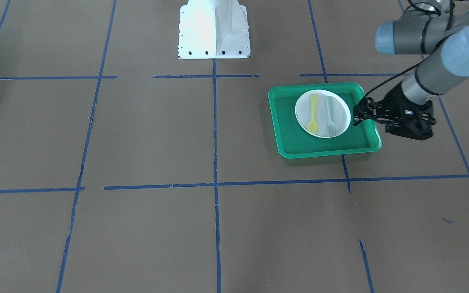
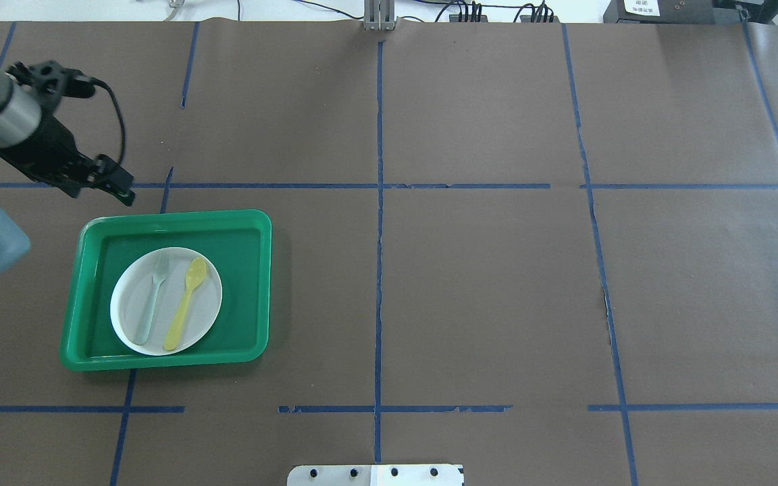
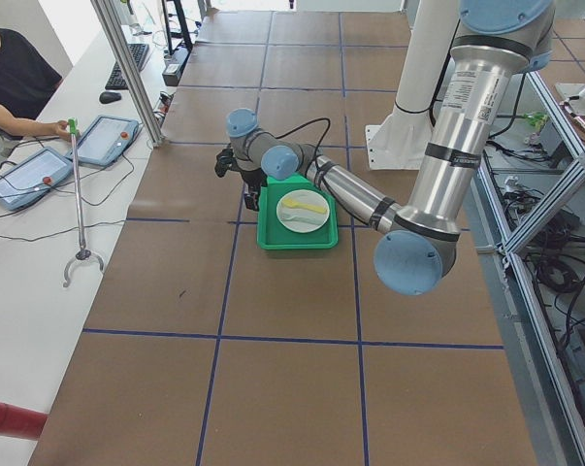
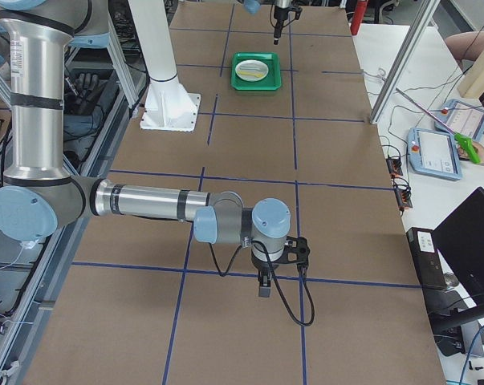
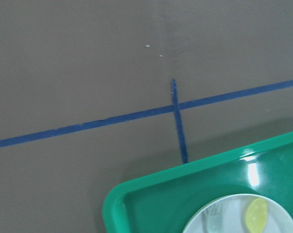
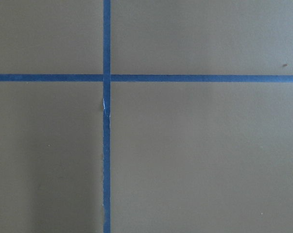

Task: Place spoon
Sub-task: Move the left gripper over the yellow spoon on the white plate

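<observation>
The pale-yellow spoon (image 1: pixel 313 115) lies flat on the white plate (image 1: pixel 342 118), next to a grey-green fork (image 1: pixel 331 116). The plate sits in the green tray (image 1: pixel 324 147). In the overhead view the spoon (image 2: pixel 185 304) lies right of the fork (image 2: pixel 152 297). My left gripper (image 1: pixel 358 113) hangs empty just off the tray's edge with its jaws apart, and in the overhead view (image 2: pixel 119 182) it is beyond the tray's far left corner. The left wrist view shows the spoon's bowl (image 5: pixel 256 216). My right gripper (image 4: pixel 263 287) shows only in the exterior right view; it is empty, but I cannot tell whether it is open or closed.
The brown table (image 2: pixel 483 290) is marked with blue tape lines. The robot's white base (image 1: pixel 214 28) stands at mid table. An operator sits at the side bench with tablets (image 3: pixel 103 139).
</observation>
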### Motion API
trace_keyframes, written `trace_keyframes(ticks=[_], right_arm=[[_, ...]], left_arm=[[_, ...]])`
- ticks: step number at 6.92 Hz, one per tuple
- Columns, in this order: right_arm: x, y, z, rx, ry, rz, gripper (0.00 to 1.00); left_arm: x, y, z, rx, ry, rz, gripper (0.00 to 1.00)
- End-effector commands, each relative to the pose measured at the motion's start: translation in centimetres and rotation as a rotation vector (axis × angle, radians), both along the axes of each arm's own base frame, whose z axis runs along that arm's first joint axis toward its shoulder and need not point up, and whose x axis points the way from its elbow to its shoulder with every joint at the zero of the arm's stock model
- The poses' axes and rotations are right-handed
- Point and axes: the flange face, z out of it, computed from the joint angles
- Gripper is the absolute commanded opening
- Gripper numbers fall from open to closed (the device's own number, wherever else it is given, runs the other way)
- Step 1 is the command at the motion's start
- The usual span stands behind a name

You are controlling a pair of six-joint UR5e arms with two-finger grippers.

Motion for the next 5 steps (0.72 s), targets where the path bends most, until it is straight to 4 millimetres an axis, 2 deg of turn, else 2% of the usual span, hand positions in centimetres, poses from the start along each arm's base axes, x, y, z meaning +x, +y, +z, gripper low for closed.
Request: trace_keyframes(ticks=[1, 2, 3, 5], right_arm=[[0.0, 0.0, 0.0, 0.000, 0.000, 0.000, 1.00], [0.0, 0.0, 0.0, 0.000, 0.000, 0.000, 1.00], [0.0, 0.0, 0.0, 0.000, 0.000, 0.000, 1.00], [0.0, 0.0, 0.0, 0.000, 0.000, 0.000, 1.00]], left_arm=[[7.9, 5.1, -1.5, 0.021, -0.065, -0.015, 0.95], [10.1, 6.7, -0.5, 0.013, -0.081, 0.033, 0.94], [11.4, 7.5, 0.4, 0.003, -0.095, 0.061, 0.93], [12.4, 8.1, 1.2, -0.002, -0.104, 0.085, 0.91]])
